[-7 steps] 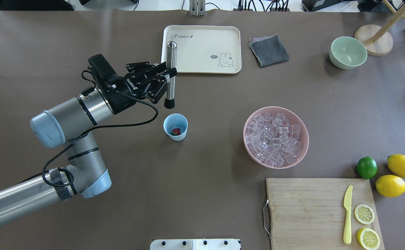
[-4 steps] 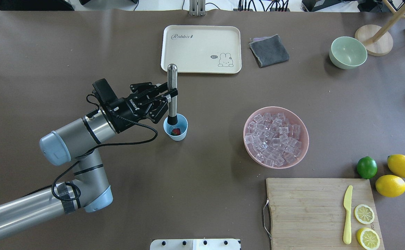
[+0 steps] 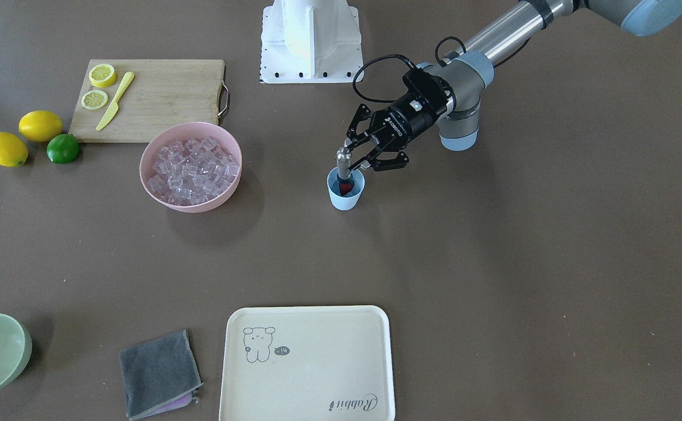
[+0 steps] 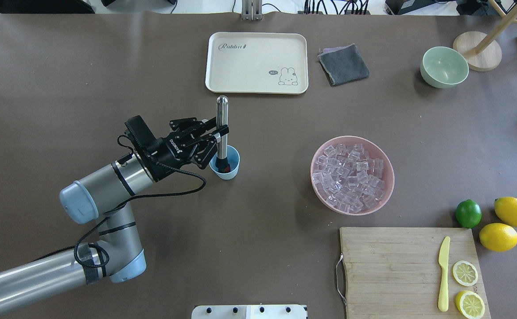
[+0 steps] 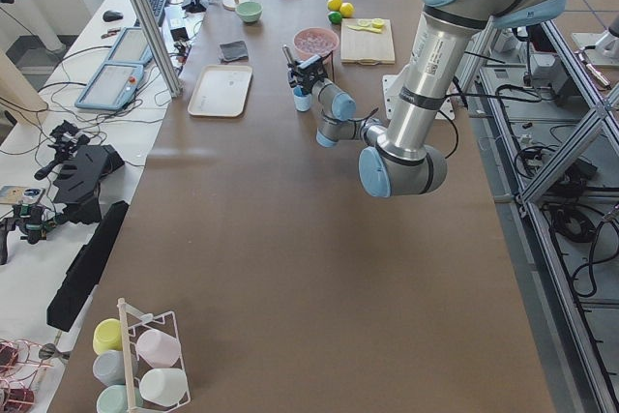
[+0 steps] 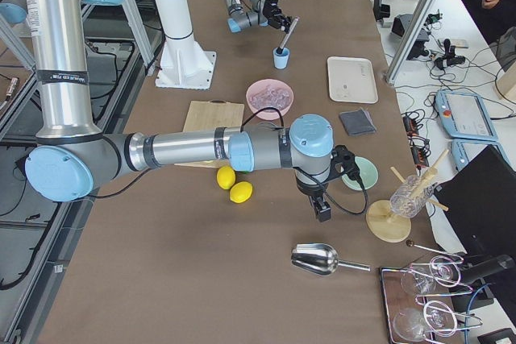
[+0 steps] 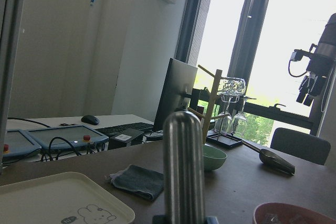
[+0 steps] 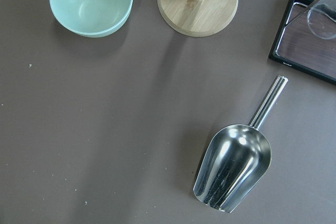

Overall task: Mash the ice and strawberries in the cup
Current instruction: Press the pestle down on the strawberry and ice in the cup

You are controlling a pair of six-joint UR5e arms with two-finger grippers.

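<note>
upright light blue cup (image 4: 228,174) holds a red strawberry (image 4: 226,168), ice cubes (image 4: 351,177) well apart.

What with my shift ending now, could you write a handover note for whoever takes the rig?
Left gripper: shut on the muddler, whose black tip is in the cup, on the strawberry.
Right gripper: near the scoop, away from the job; open or shut, cannot tell.
Ice: in the pink bowl; none is in the cup.
Done: strawberry in cup, muddler in place.
Left: add ice if missing, then mash.
</note>
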